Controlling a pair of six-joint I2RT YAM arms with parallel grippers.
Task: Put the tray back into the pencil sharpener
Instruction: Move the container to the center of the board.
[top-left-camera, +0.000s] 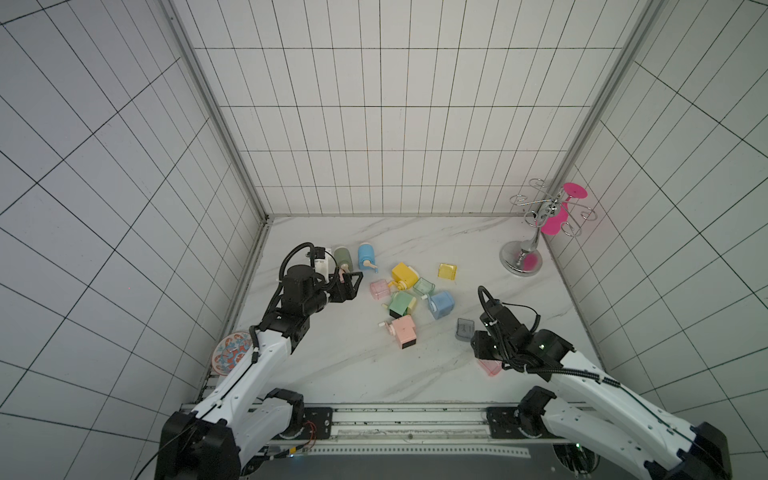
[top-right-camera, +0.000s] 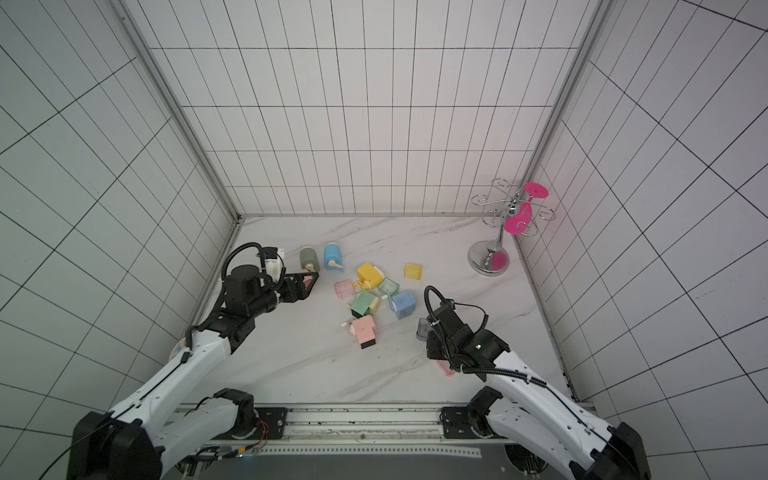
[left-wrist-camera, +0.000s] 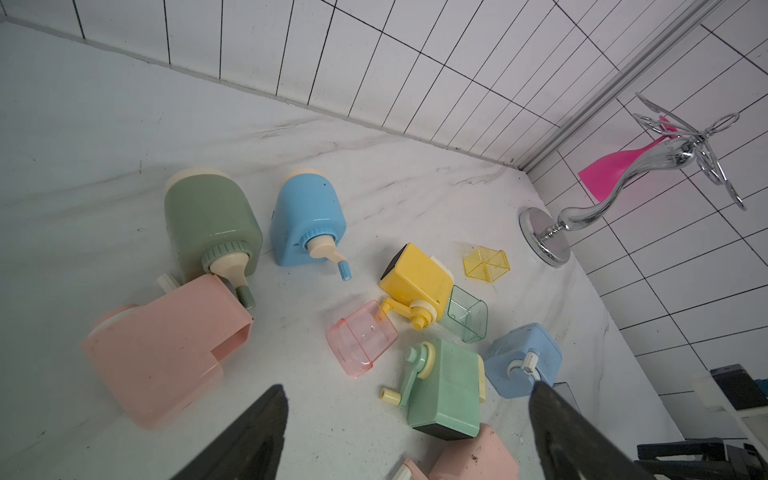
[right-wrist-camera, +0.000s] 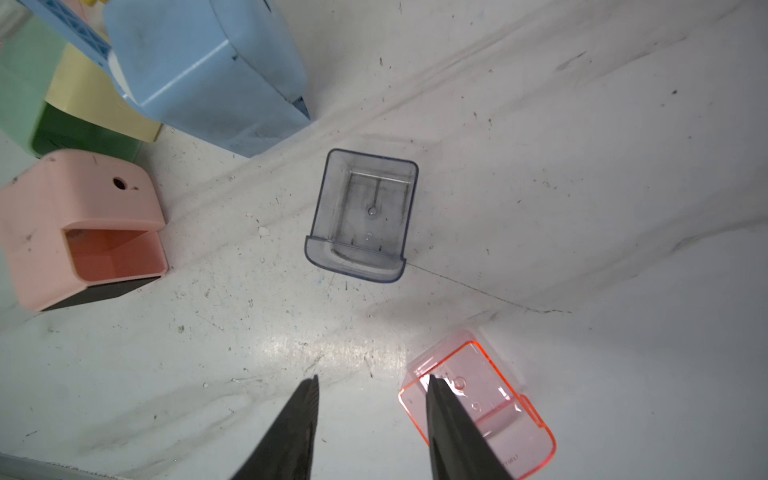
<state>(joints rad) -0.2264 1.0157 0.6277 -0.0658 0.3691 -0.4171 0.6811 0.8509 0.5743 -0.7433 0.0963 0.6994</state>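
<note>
While the right gripper (right-wrist-camera: 372, 377) hangs low over the table (right-wrist-camera: 582, 208), we see its jaws parted with only bare marble between them. One fingertip overlaps a wall of the orange tray (right-wrist-camera: 490, 395), but nothing is pinched. That tray lies by itself at the table's front right, open side up and empty. It is well apart from the pink sharpener (right-wrist-camera: 79, 208), whose drawer slot gapes open and empty.

Roughly between the two stands the grey tray (right-wrist-camera: 365, 208), mouth up, with only dark smudges on its floor, near the blue sharpener (right-wrist-camera: 208, 70).

Across the table we find the left gripper (left-wrist-camera: 409, 384) spread wide and holding nothing, facing the cluster of sharpeners. There the pink tray (left-wrist-camera: 361, 338) lies by the crank of the yellow sharpener (left-wrist-camera: 415, 274). The green tray (left-wrist-camera: 465, 313) sits just beside that sharpener, and the yellow tray (left-wrist-camera: 486, 264) rests alone a little further back. All three are clear enough to show nothing inside.
</note>
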